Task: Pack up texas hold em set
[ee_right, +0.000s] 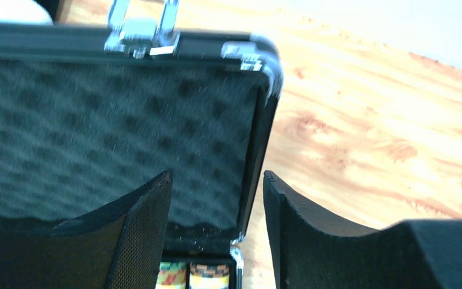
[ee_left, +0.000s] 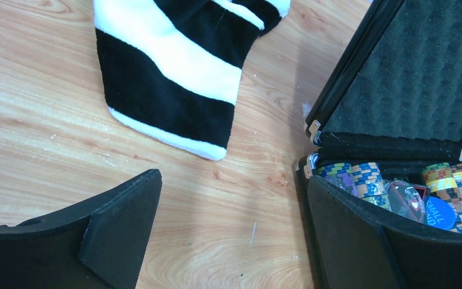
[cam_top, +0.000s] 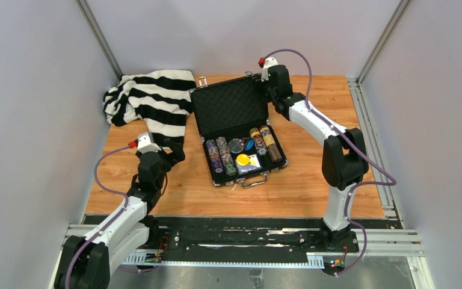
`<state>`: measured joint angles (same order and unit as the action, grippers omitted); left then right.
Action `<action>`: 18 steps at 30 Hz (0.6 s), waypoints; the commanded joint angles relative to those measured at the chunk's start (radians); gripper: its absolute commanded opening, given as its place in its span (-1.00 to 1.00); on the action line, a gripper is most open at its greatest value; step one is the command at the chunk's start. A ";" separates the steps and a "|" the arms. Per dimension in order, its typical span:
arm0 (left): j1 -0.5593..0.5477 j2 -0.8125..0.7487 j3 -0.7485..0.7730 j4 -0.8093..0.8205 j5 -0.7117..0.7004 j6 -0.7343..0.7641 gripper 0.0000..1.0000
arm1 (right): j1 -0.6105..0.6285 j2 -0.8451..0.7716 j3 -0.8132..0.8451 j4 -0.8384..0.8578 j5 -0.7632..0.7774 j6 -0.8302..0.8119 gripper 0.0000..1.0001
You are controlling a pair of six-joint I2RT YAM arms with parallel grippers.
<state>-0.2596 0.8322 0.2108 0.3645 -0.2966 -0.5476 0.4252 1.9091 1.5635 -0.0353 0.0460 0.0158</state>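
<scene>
The texas hold em set case [cam_top: 228,108] lies open mid-table, its foam-lined lid raised toward the back. The base holds chip rows [cam_top: 222,156], a clear disc [cam_top: 236,144], a blue disc [cam_top: 249,145], a yellow disc [cam_top: 242,159] and a card box [cam_top: 251,165]. My left gripper [cam_top: 171,155] is open and empty over bare wood just left of the case; its wrist view [ee_left: 233,180] shows the chips [ee_left: 367,177]. My right gripper [cam_top: 267,90] is open at the lid's far right corner. In its wrist view [ee_right: 216,174] the fingers straddle the lid's right edge [ee_right: 252,156] without clamping it.
A black-and-white striped cloth [cam_top: 153,99] lies bunched at the back left, reaching down close to my left gripper; it also shows in the left wrist view [ee_left: 174,66]. The case handle [cam_top: 254,180] points toward the arms. Grey walls enclose the wooden table [cam_top: 313,174].
</scene>
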 commanded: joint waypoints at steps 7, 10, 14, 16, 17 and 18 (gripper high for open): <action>-0.007 0.028 -0.004 0.038 -0.032 0.024 0.93 | -0.032 0.067 0.143 0.070 0.012 -0.049 0.07; -0.006 0.036 -0.001 0.039 -0.029 0.024 0.93 | -0.032 0.067 0.134 0.089 0.012 -0.053 -0.03; -0.006 0.059 0.006 0.048 -0.013 0.026 0.93 | -0.034 0.080 0.131 0.113 0.037 -0.064 -0.47; -0.006 0.080 0.019 0.048 0.006 0.030 0.94 | -0.035 0.089 0.128 0.114 0.042 -0.068 -0.50; -0.006 0.090 0.026 0.048 0.014 0.033 0.95 | -0.035 0.085 0.124 0.119 0.037 -0.071 -0.52; -0.005 0.097 0.031 0.048 0.022 0.036 0.95 | -0.036 0.080 0.121 0.123 0.033 -0.076 -0.60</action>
<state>-0.2596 0.9024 0.2111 0.3698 -0.2939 -0.5312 0.4030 1.9720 1.6726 0.0517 0.0624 -0.0345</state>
